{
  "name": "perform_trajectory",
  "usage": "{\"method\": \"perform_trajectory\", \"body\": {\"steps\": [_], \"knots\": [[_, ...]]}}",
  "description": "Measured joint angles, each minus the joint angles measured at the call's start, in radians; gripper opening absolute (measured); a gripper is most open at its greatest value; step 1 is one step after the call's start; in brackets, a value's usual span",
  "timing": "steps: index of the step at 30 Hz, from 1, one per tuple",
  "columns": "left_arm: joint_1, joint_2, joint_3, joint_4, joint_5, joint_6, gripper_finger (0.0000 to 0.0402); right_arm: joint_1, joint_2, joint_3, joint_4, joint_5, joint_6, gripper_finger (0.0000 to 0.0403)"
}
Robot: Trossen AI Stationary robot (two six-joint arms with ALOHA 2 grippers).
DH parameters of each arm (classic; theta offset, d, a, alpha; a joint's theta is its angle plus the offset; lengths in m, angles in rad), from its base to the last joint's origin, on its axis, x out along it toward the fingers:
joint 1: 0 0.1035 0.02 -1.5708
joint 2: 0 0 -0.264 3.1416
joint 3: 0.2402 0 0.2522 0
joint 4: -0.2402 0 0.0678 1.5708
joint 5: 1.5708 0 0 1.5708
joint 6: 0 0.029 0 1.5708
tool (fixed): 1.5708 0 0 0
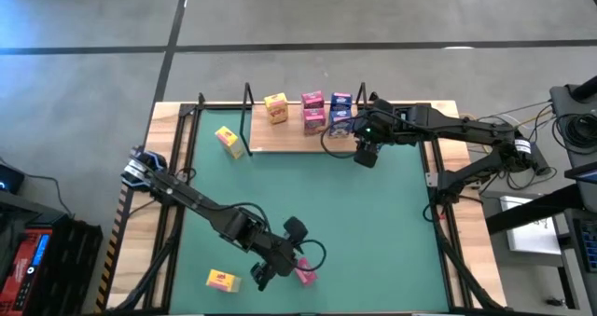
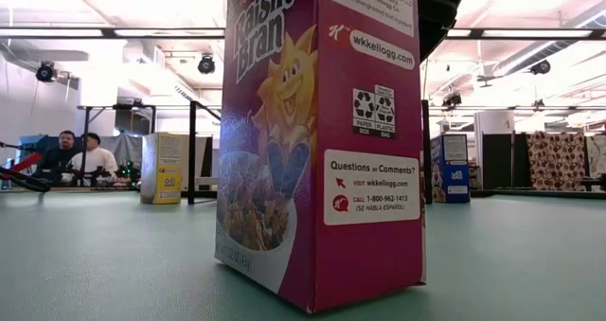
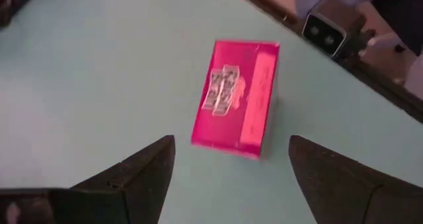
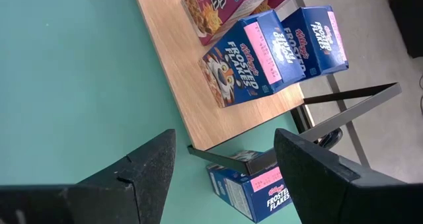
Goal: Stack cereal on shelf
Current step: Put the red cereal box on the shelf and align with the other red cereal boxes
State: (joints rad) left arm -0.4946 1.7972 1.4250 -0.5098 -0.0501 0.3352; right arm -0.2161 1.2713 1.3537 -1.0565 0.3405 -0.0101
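Glossy pink cardboard box (image 3: 236, 95) stands upright — both pincers, left (image 3: 228, 174) and right (image 4: 225, 168), spread apart.

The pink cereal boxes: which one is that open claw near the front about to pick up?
The pink box standing alone on the green table's front edge, right by the left tool. The other two pink boxes are already on the wooden shelf at the back.

A tall pink cereal box (image 2: 317, 141) stands upright on the green table (image 2: 104, 264), very close to the camera. Far behind it stand a yellow box (image 2: 163, 168) and a blue box (image 2: 449, 168). Two people (image 2: 76, 155) sit at the back on the left.
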Motion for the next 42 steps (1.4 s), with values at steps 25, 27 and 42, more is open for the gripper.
{"method": "perform_trajectory", "body": {"steps": [25,27,42], "knots": [[0.043,0.077,0.0,0.137,0.147,0.132,0.0286,0.0,0.0,0.0,0.0,0.0,0.001,0.0244],[0.049,0.096,0.0,0.132,0.168,0.13,0.0286,0.0,0.0,0.0,0.0,0.0,0.001,0.0244],[0.069,0.115,0.0,0.113,0.199,0.099,0.0232,0.0,0.0,0.0,0.0,0.0,0.0,0.0244]]}}
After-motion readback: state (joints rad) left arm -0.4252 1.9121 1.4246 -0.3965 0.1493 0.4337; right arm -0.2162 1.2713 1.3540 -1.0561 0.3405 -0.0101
